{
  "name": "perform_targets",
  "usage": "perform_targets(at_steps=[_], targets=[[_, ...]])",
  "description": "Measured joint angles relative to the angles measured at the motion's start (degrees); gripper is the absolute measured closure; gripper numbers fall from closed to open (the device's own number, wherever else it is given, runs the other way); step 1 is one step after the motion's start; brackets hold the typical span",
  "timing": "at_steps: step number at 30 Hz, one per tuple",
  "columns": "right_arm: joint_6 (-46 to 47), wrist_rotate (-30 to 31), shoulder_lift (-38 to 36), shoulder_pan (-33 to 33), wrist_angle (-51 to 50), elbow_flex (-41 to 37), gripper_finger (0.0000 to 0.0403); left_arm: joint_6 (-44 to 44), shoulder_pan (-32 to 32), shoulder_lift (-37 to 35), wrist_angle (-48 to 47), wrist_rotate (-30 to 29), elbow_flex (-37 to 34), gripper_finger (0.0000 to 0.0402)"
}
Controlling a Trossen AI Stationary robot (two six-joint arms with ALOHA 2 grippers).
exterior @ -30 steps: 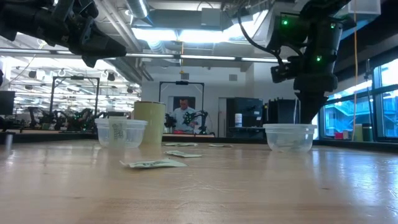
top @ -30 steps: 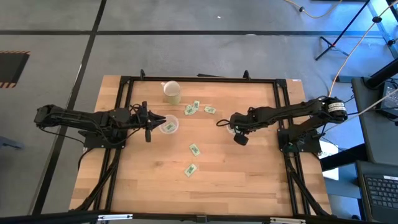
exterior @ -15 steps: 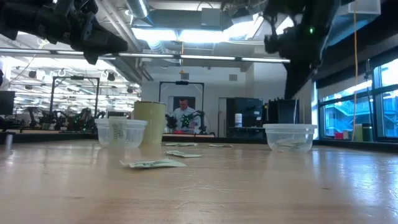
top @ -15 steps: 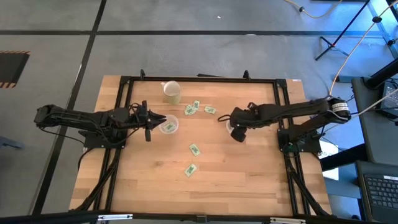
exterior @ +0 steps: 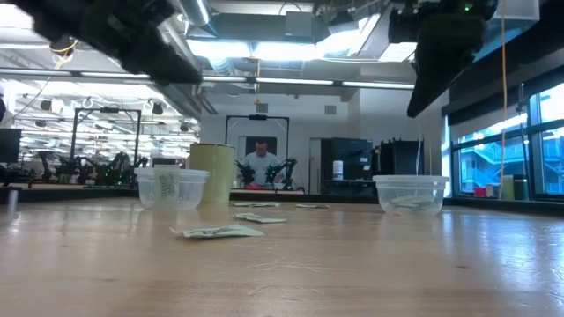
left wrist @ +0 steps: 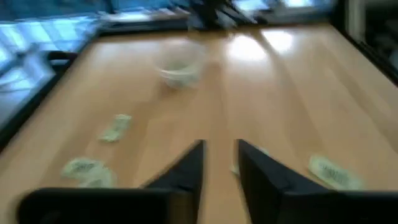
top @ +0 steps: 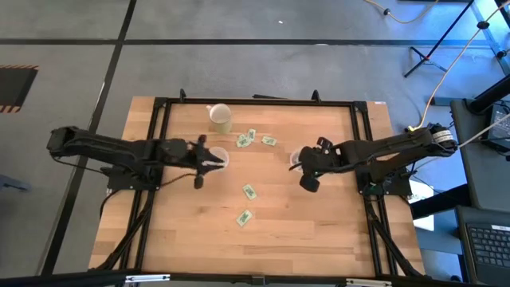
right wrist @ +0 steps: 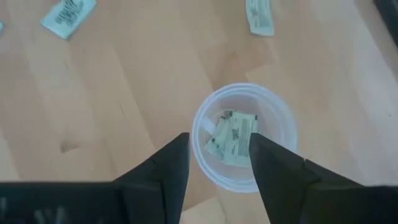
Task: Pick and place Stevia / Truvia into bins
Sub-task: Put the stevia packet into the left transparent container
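Pale green Stevia packets lie flat on the wood: a cluster (top: pixel 249 137), one (top: pixel 269 141) beside it, and two nearer ones (top: pixel 249 191) (top: pixel 243 216). The left clear bin (top: pixel 222 158) holds an upright packet (exterior: pixel 166 185). The right bin (right wrist: pixel 244 138) holds packets (right wrist: pixel 235 134). My left gripper (left wrist: pixel 219 152) hangs open and empty above the left bin's edge. My right gripper (right wrist: pixel 219 146) hangs open and empty above the right bin (top: pixel 296 159).
An opaque cream cup (top: pixel 221 118) stands at the far left of the packets, behind the left bin (exterior: pixel 174 187) in the low view. Black frame rails (top: pixel 255 101) border the table. Bare wood spreads along the near edge. A person stands far back in the room.
My right gripper has risen from just above the right bin and tipped off vertical. My left gripper has reached slightly toward the table's right edge, still above the left bin's edge. No packet on the table has moved.
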Motion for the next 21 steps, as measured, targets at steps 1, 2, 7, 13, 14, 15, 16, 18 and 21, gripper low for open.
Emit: perform_targets(at_steps=[1,2,7,13,14,15,16,18,21], targets=[[-0.04,0.00,-0.52,-0.16,0.06,0.00,0.0233,2.78,-0.35,2.80,-0.75,0.02,1.60,0.0313],[-0.11,0.02,-1.08,-0.25,0.20,0.00,0.0233,5.15,-0.69,5.55,-1.71,-0.06,3.11,0.0306],[-0.27,2.79,-2.57,-0.65,0.66,-0.02,0.0233,7.44,-1.65,17.87,-2.35,-0.16,9.53,0.0276],[-1.93,3.04,-2.22,-1.38,2.24,-0.04,0.0233,5.25,-1.89,28.74,-1.54,2.83,14.59,0.0281],[-1.92,3.04,-2.22,-1.51,2.24,-0.04,0.0233,5.57,-2.10,30.27,-1.04,3.06,15.01,0.0284],[-1.92,3.06,-2.22,-1.64,2.22,-0.04,0.0233,5.65,-2.25,31.80,-0.52,3.13,15.40,0.0287],[-1.94,3.06,-2.22,-1.69,2.19,-0.04,0.0233,5.64,-2.46,33.15,-0.07,3.24,15.67,0.0289],[-1.94,3.06,-2.22,-1.72,2.13,-0.04,0.0233,5.66,-2.48,35.76,-0.01,3.37,16.18,0.0293],[-1.94,3.06,-2.22,-1.72,2.04,-0.04,0.0233,5.16,-2.45,39.55,1.56,4.71,16.39,0.0294]])
